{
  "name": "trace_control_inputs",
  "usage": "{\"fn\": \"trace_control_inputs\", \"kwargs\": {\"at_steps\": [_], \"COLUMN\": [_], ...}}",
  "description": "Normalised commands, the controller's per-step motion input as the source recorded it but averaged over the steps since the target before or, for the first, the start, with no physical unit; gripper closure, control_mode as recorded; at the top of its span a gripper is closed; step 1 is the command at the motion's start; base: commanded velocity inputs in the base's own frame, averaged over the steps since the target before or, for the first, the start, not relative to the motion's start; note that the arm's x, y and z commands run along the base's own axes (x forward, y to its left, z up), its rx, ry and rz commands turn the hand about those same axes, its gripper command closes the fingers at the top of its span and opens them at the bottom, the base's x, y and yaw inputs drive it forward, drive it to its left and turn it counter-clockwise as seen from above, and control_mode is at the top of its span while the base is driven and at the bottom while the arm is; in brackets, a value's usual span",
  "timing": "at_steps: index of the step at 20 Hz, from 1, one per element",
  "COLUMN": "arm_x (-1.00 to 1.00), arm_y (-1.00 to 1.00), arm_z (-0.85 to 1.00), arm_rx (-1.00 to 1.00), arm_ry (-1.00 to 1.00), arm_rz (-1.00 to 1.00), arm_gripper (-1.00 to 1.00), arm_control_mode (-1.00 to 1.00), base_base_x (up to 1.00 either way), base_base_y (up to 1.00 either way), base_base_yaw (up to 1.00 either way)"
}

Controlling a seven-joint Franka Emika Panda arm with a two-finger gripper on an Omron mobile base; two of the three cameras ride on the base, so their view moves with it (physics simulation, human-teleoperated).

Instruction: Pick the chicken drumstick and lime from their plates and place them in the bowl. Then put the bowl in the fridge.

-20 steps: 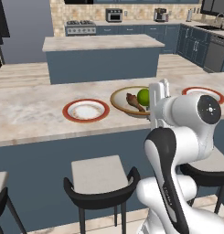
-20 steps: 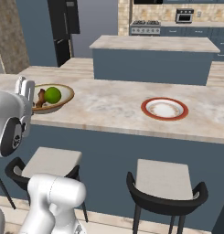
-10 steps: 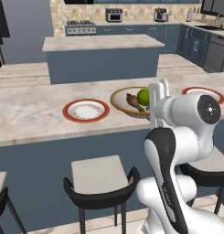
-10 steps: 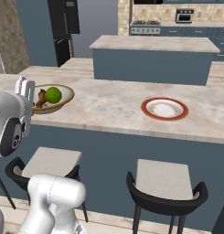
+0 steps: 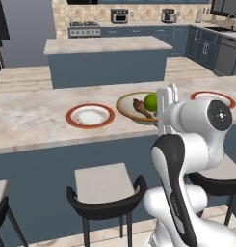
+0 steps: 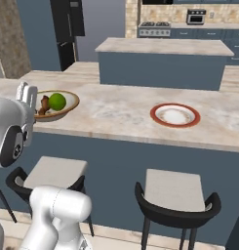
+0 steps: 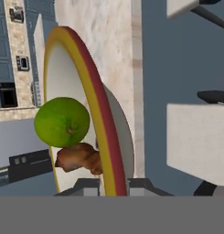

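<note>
Gripper (image 7: 114,185) closed on the near rim of the bowl (image 7: 93,91), one finger inside the rim and one outside. The lime (image 7: 62,122) and chicken drumstick (image 7: 81,158) lie inside the bowl, just beyond the fingertips, touching each other. The bowl is held above the counter (image 5: 32,120), near its edge; two emptied plates (image 5: 89,116) lie to either side. Risk: a one-sided rim grip may let the bowl tilt during carrying, so the round lime rolls out before reaching the fridge.

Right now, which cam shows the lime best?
Hand view: the lime is large and unobstructed, lying in the bowl above the chicken drumstick. In both base views the lime looks small; in the left one it sits right beside the arm.
</note>
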Motion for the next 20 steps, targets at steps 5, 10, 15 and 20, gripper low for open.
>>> {"fn": "trace_control_inputs", "kwargs": {"at_steps": [5,10,15,20], "arm_x": [0.0,0.0,0.0,0.0], "arm_y": [0.0,0.0,0.0,0.0], "arm_z": [0.0,0.0,0.0,0.0], "arm_rx": [0.0,0.0,0.0,0.0], "arm_ry": [0.0,0.0,0.0,0.0], "arm_rz": [0.0,0.0,0.0,0.0], "arm_gripper": [1.0,1.0,1.0,1.0], "arm_control_mode": [1.0,1.0,1.0,1.0], "base_base_x": [-0.62,-0.37,0.01,0.04], "base_base_y": [-0.23,-0.24,-0.09,-0.11], "base_base_yaw": [-0.07,-0.34,-0.68,-0.73]}}
